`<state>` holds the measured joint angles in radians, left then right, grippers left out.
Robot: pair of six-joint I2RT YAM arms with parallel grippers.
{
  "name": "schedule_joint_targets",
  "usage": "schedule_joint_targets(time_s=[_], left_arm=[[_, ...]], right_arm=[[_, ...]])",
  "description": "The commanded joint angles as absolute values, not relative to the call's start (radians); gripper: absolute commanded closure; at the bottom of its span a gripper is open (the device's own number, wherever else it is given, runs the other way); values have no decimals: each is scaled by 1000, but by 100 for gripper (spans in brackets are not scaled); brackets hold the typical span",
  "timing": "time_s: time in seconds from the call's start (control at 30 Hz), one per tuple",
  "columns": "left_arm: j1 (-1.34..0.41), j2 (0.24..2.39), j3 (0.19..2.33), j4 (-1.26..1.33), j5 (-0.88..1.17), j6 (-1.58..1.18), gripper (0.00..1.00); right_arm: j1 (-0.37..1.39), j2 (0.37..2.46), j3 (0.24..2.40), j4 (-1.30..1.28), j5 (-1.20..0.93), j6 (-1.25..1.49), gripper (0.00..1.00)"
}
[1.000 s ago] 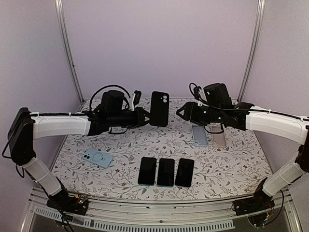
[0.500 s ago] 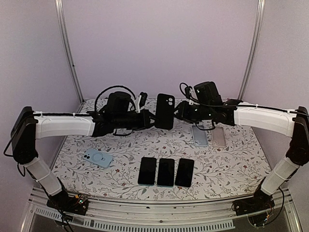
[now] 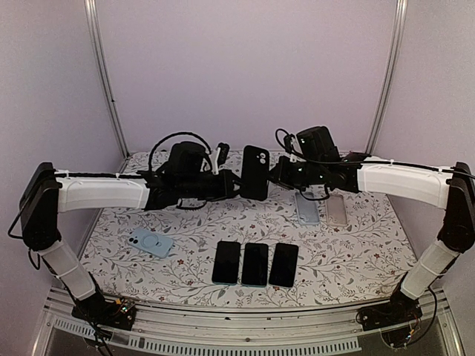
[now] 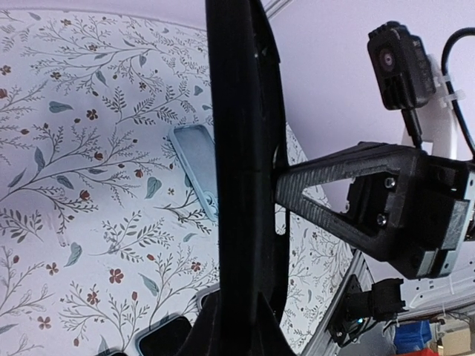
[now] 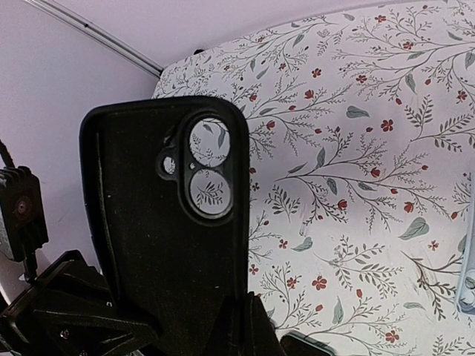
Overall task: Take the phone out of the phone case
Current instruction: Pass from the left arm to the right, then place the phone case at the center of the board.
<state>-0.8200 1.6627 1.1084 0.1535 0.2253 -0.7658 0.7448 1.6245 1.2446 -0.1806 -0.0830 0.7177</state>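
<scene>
A black phone case [image 3: 256, 172] is held upright in the air over the back middle of the table. The floral cloth shows through its camera holes in the right wrist view [image 5: 167, 222], so it looks empty. My left gripper [image 3: 234, 183] is shut on its left edge; the left wrist view shows the case edge-on [image 4: 241, 148] between the fingers of that gripper [image 4: 241, 315]. My right gripper [image 3: 273, 175] is shut on the right edge, and its fingers meet at the case's lower right side [image 5: 243, 315]. Three phones [image 3: 254, 264] lie screen up in a row near the front.
A light blue case [image 3: 151, 242] lies at the front left. A grey-blue case [image 3: 306, 208] and a clear case [image 3: 336, 213] lie at the right, under the right arm. Metal frame posts stand at the back corners.
The left arm carried the black case to the right. The right gripper moved left to meet it and now grips its right edge.
</scene>
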Motion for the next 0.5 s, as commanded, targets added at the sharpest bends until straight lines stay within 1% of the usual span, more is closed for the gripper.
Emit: schedule_joint_targets(time_s=[0.0, 0.07, 0.1, 0.13, 0.27, 0.37, 0.47], left_arm=[[-841, 1660, 1134, 175, 226, -745, 85], [-841, 1657, 1134, 171, 222, -744, 76], [-841, 1657, 1134, 167, 219, -744, 68], [-841, 1656, 1132, 164, 214, -744, 62], [-839, 1633, 1115, 153, 177, -743, 43], [-835, 1601, 1095, 152, 139, -740, 33], [-826, 1562, 1077, 148, 106, -734, 26]], right_arm=[[744, 1634, 1270, -184, -77, 706, 100], [744, 1634, 1270, -189, -73, 702, 100], [744, 1635, 1272, -196, -70, 699, 100], [743, 1634, 1272, -201, -66, 693, 100], [738, 1631, 1272, -232, -47, 667, 100], [725, 1633, 1269, -258, -47, 645, 100], [705, 1638, 1263, -282, -47, 624, 100]])
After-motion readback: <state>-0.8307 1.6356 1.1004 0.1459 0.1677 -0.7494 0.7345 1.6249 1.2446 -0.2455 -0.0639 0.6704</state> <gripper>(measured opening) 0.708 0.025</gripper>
